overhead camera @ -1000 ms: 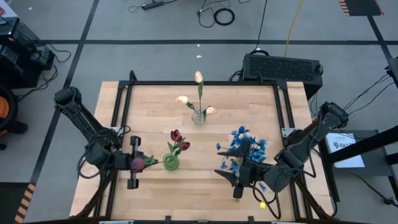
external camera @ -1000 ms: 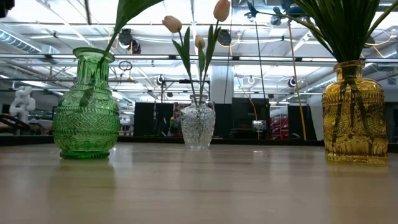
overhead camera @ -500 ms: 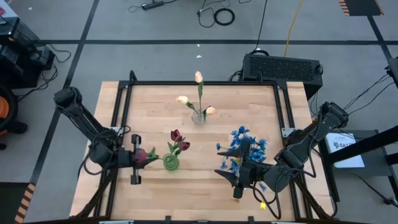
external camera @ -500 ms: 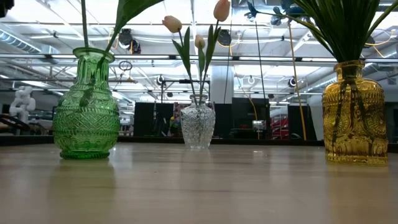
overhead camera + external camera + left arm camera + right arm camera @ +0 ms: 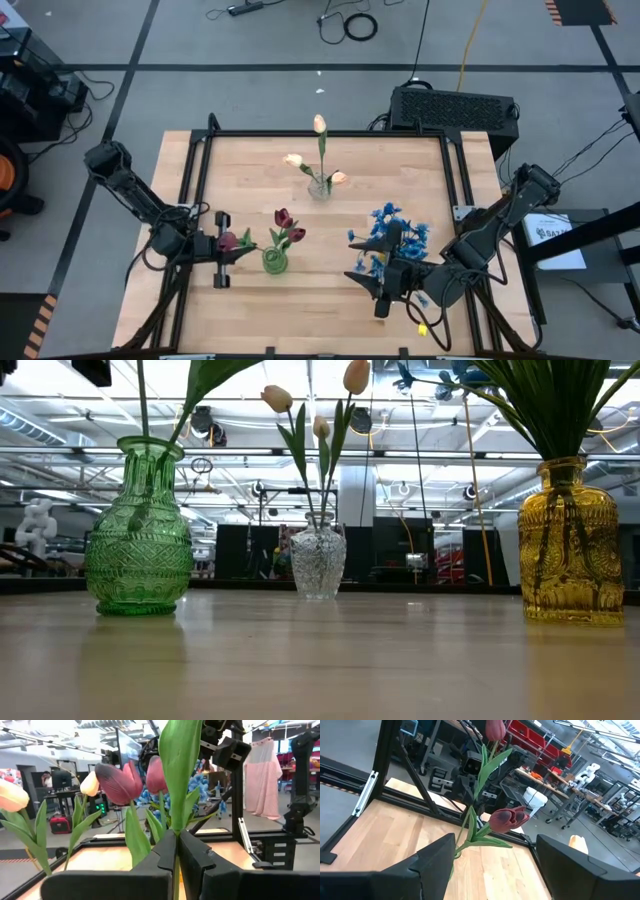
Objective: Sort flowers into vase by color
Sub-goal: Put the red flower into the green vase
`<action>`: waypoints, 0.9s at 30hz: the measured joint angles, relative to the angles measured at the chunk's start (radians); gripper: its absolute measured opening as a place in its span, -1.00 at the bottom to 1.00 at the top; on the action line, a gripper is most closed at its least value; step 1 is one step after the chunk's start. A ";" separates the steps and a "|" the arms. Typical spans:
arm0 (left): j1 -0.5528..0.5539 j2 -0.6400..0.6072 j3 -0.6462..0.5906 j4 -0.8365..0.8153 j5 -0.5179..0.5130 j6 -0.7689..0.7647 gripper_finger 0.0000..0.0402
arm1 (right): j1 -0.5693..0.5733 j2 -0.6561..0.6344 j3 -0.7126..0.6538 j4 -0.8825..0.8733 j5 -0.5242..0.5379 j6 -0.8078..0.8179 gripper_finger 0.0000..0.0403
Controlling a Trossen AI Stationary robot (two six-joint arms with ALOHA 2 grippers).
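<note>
Bare tabletop (image 5: 240, 310) lies behind the left gripper (image 5: 222, 247), clamped on a dark red tulip (image 5: 229, 241), now nearer the green vase (image 5: 274, 262); right gripper (image 5: 381, 283) gapes unmoved.

A light wooden table (image 5: 250, 300) carries a green vase (image 5: 138, 530), a clear vase (image 5: 318, 563) and an amber vase (image 5: 568, 545)

Your wooden counter (image 5: 330, 280) sits in a black frame (image 5: 330, 134). Beyond its 1 o'clock corner a black box (image 5: 455, 108) rests on the floor, and a cable coil (image 5: 360, 27) lies at 12 o'clock. At 3 o'clock a white labelled box (image 5: 555, 232) sits just off the counter.
</note>
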 joint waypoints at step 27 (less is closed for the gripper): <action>0.041 0.116 0.000 -0.032 0.016 -0.109 -0.70 | -0.003 0.000 0.000 -0.001 -0.001 -0.003 0.34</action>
